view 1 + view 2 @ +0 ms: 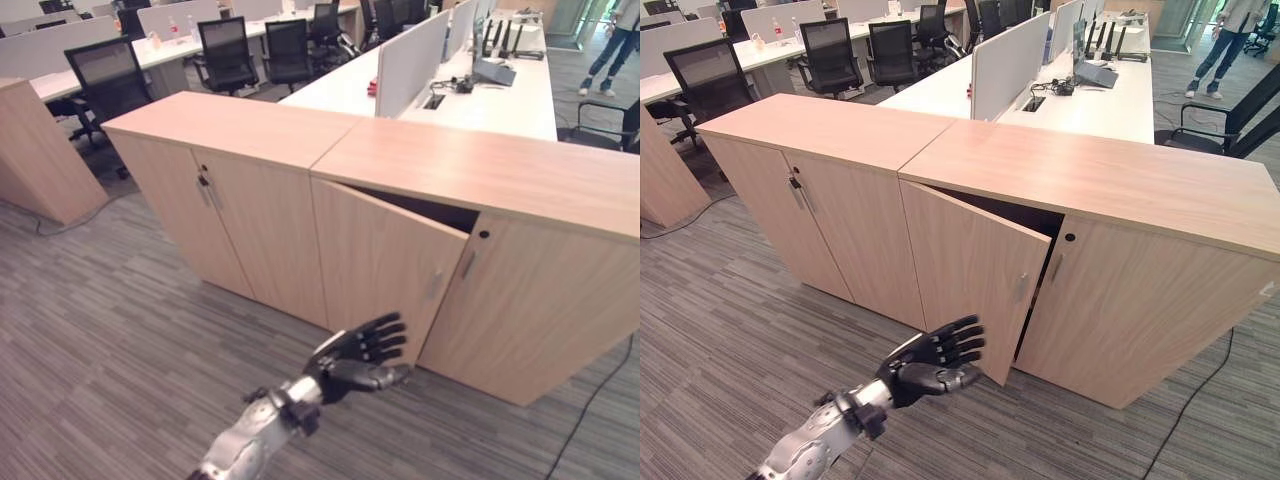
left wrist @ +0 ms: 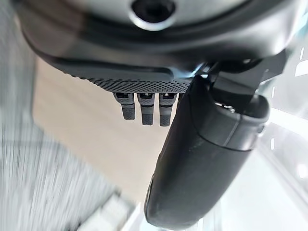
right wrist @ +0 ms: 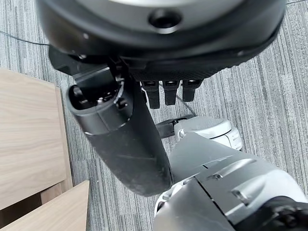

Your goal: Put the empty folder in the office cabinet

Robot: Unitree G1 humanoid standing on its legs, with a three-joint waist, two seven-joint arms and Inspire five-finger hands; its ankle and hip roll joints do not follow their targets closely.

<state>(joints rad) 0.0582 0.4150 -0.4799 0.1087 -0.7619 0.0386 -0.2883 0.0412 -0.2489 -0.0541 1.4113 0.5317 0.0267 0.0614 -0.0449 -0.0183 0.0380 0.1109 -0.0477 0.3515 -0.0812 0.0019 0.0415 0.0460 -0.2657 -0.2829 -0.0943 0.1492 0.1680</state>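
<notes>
Folder: I cannot spot it in any picture, so I cannot say where it is; neither hand has it. My guess is that an empty folder will be light, thin and a bit bendy, and smooth enough to slip; pinching one long edge, or the spine, between thumb and fingers seems best.

From the left eye, the left hand (image 1: 362,355) reaches out with its fingers spread and straight, holding nothing; just past its fingertips hangs the low corner of the cabinet door (image 1: 385,255); I cannot tell if they touch. That door stands part open on the cabinet (image 1: 480,165); the dark gap above the hand is too dim to show what is inside. Further left of the hand another cabinet (image 1: 225,125) is shut.

From the right eye, the same; far beyond the hand stand desks and black chairs (image 1: 830,55).

By the left wrist, fingers (image 2: 147,108) hang loose before light wood.

By the right wrist, the right hand (image 3: 166,89) hangs relaxed and empty over the grey carpet (image 3: 260,96), with wood beside it.
</notes>
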